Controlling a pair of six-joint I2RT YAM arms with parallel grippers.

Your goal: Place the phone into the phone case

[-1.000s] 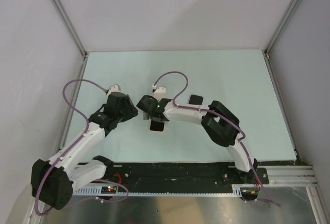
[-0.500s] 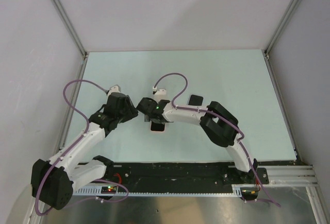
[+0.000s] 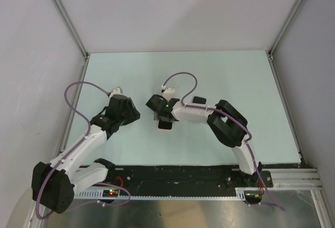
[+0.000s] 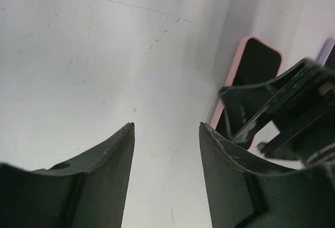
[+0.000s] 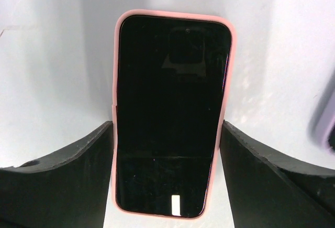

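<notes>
Lying near the middle of the worktop (image 3: 235, 76), a little toward its near edge, the phone (image 5: 172, 97) sits outside the phone case (image 5: 157, 13). The phone's pink rim shows all round the dark glass in the right wrist view. The long axis of the phone runs roughly from the near edge toward the far edge, and in that wrist view it points straight away between the fingers.

The right gripper (image 5: 167, 126) is the nearer one. Its jaws are apart and flank the phone's long sides, the left finger looking to be at the rim, though whether either one presses on it cannot be told. The left gripper (image 4: 166, 126) hangs just to the left of the phone with its jaws apart and only bare worktop between them.

By my reading the phone is not yet seated, so any further move falls to the right arm: moving the phone to the right, toward the case
</notes>
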